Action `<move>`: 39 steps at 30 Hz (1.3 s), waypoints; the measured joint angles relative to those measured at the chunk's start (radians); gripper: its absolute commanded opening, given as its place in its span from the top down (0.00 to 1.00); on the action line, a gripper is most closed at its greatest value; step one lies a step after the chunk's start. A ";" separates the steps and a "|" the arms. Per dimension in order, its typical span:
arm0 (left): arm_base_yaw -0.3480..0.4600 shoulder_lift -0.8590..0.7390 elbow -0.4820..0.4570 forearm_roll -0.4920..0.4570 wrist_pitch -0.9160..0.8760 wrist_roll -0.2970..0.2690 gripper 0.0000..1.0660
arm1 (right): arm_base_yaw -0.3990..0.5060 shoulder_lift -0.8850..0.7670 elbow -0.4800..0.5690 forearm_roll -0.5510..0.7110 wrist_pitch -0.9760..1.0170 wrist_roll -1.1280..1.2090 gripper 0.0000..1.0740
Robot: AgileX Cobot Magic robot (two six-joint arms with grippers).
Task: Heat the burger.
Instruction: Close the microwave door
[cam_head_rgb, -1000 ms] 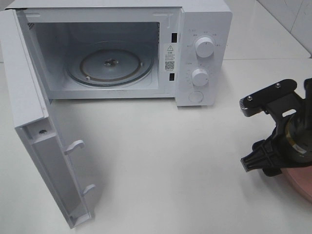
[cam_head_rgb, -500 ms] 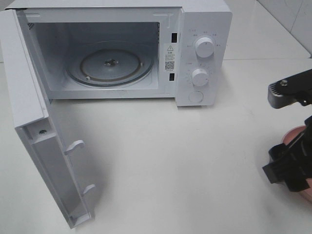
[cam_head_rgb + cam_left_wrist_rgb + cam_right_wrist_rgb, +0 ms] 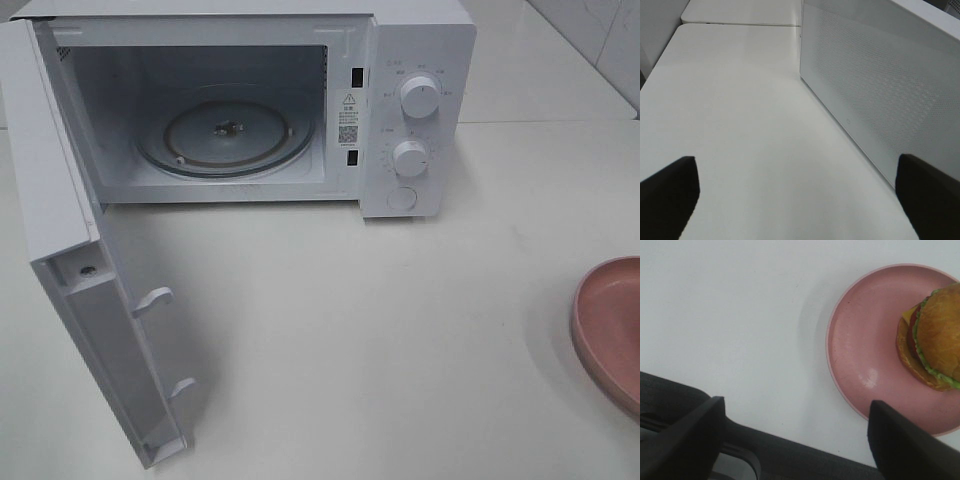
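Observation:
The burger (image 3: pixel 935 340), with a glossy brown bun, green lettuce and a yellow cheese edge, lies on a pink plate (image 3: pixel 865 340) in the right wrist view, partly cut off by the frame edge. My right gripper (image 3: pixel 795 437) hovers above the white table beside the plate. Its dark fingers (image 3: pixel 687 435) stand wide apart and open, with nothing between them. My left gripper (image 3: pixel 795 195) is open too, over bare table next to the microwave's perforated door (image 3: pixel 880 85). In the high view neither gripper shows, only the plate's rim (image 3: pixel 605 320) at the right edge. The burger is out of that frame.
The white microwave (image 3: pixel 415 110) stands at the back with its door (image 3: pixel 85 290) swung fully open to the left. Its glass turntable (image 3: pixel 225 135) holds nothing. Two knobs (image 3: pixel 418 97) sit on its right panel.
My right arm has drawn back out of the high view to the right, uncovering the pink plate's rim. The microwave and its door have not moved.

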 measured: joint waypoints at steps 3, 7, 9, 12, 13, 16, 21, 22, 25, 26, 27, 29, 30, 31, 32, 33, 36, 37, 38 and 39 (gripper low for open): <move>0.000 0.000 0.000 0.000 0.000 0.000 0.06 | 0.000 -0.077 0.000 0.002 0.019 -0.009 0.29; 0.000 0.000 0.000 0.000 0.000 0.000 0.06 | 0.000 -0.139 0.000 0.002 0.022 -0.021 0.29; 0.000 0.000 0.000 0.000 0.000 0.000 0.06 | 0.000 -0.189 0.000 0.002 0.023 -0.030 0.29; 0.000 0.000 0.000 0.000 0.000 0.000 0.06 | 0.000 -0.248 0.009 0.002 0.023 -0.033 0.29; 0.000 0.000 0.000 0.000 0.000 0.000 0.06 | 0.000 -0.248 0.009 0.002 0.023 -0.033 0.29; 0.000 0.000 0.000 0.000 0.000 0.000 0.06 | 0.000 -0.293 0.038 -0.006 0.023 -0.033 0.29; 0.000 0.000 0.000 0.000 0.000 0.000 0.06 | -0.033 -0.378 0.074 -0.013 0.001 -0.036 0.29; 0.000 0.000 0.000 0.000 0.000 0.000 0.06 | -0.053 -0.389 0.074 -0.013 -0.003 -0.037 0.29; 0.000 0.000 0.000 0.000 0.000 0.000 0.06 | -0.093 -0.414 0.074 -0.012 -0.011 -0.048 0.29; 0.000 0.000 0.000 0.000 0.000 0.000 0.06 | -0.162 -0.458 0.074 -0.004 -0.013 -0.069 0.29; 0.000 0.000 0.000 0.000 0.000 0.000 0.06 | -0.208 -0.487 0.074 0.000 -0.015 -0.081 0.29; 0.000 0.000 0.000 0.000 0.000 0.000 0.06 | -0.253 -0.518 0.074 0.001 -0.015 -0.086 0.29; 0.000 0.000 0.000 0.000 0.000 0.000 0.06 | -0.270 -0.530 0.074 0.001 -0.015 -0.086 0.29; 0.000 0.000 0.000 0.000 0.000 0.000 0.06 | -0.270 -0.530 0.074 0.001 -0.015 -0.086 0.29; 0.000 0.000 0.000 0.000 0.000 0.000 0.06 | -0.309 -0.555 0.074 0.006 -0.015 -0.086 0.29; 0.000 0.000 0.000 0.000 0.000 0.000 0.06 | -0.353 -0.581 0.076 0.020 -0.016 -0.086 0.29; 0.000 0.000 0.000 0.000 0.000 0.000 0.06 | -0.371 -0.595 0.077 0.026 -0.016 -0.087 0.29; 0.000 0.000 0.000 0.000 0.000 0.000 0.06 | -0.414 -0.621 0.077 0.033 -0.017 -0.090 0.29; 0.000 0.000 0.000 0.000 0.000 0.000 0.06 | -0.430 -0.634 0.077 0.036 -0.017 -0.095 0.29; 0.000 0.000 0.000 0.000 0.000 0.000 0.06 | -0.430 -0.634 0.077 0.036 -0.017 -0.095 0.29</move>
